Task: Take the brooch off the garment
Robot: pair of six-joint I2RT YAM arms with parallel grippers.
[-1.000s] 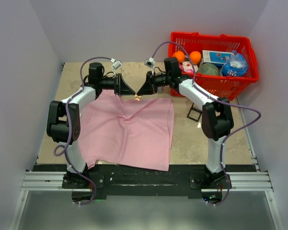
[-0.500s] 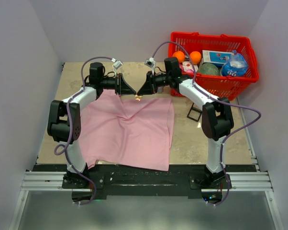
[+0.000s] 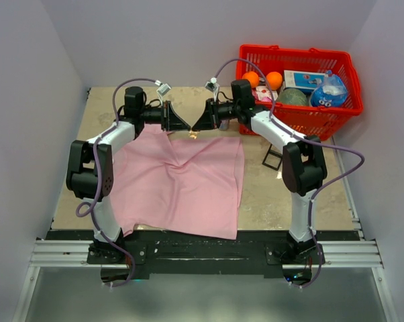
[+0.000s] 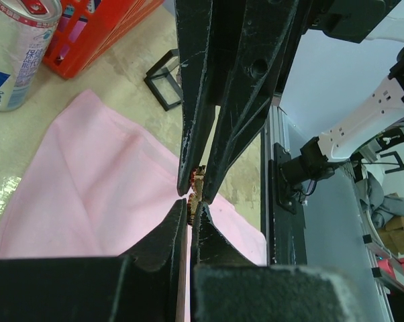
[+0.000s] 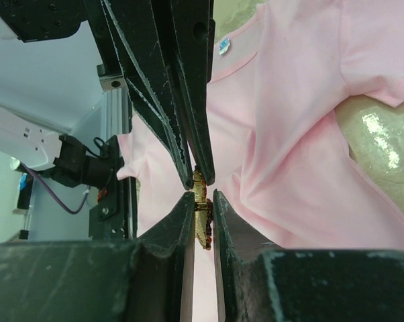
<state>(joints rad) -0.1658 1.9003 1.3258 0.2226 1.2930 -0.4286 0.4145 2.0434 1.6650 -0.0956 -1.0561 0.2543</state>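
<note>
The right gripper (image 5: 202,196) is clamped on the small golden brooch (image 5: 200,213), which sits between its fingertips above the far edge of the pink garment (image 3: 182,191). Meeting it tip to tip, the left gripper (image 4: 190,205) is pinched together on the brooch.

Betw. fingers of right claw (image 3: 195,128): brooch (image 3: 192,135). Opposite, tip-to-tip, left claw (image 3: 186,128). Under both, on surface (image 3: 282,194), garment (image 3: 182,181); basket (image 3: 296,48) right of right claw.

Pink garment (image 3: 182,181), golden-tan brooch (image 5: 201,204), black fingers (image 5: 167,231), red basket (image 3: 323,118), orange fruits (image 3: 274,80), white-and-black arms (image 3: 115,137), beige tabletop (image 3: 282,198)
</note>
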